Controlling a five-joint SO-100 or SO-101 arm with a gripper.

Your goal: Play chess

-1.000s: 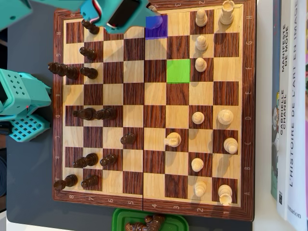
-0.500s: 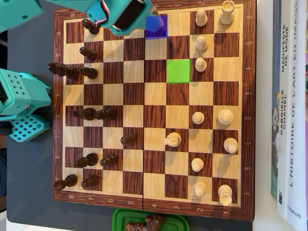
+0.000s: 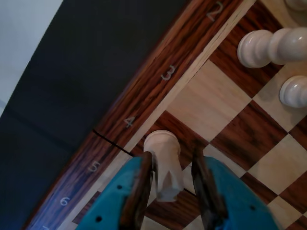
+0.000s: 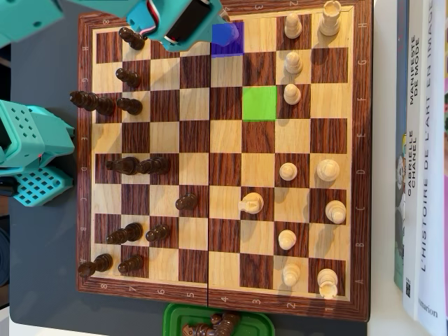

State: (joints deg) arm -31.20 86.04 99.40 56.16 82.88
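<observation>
In the wrist view my gripper (image 3: 171, 154) stands open around a white chess piece (image 3: 163, 155) on a dark square at the board's edge, by the label 4. The left finger (image 3: 140, 187) lies against the piece; the right finger (image 3: 204, 184) stands clear of it with a gap. In the overhead view the teal arm (image 4: 175, 21) reaches over the top edge of the chessboard (image 4: 85, 140) and hides the piece, on a blue-tinted square (image 4: 229, 40). A green-tinted square (image 4: 260, 103) lies two rows lower and one column to the right.
White pieces (image 4: 292, 94) fill the board's right side, dark pieces (image 4: 129, 105) the left. A white pawn (image 3: 268, 45) stands nearby in the wrist view. A green tub (image 4: 252, 323) of captured pieces sits below the board, books (image 4: 420, 154) on the right, the teal arm base (image 4: 31, 154) on the left.
The arm's head has shifted a little to the right along the board's top edge since a second ago. No piece on the board has moved.
</observation>
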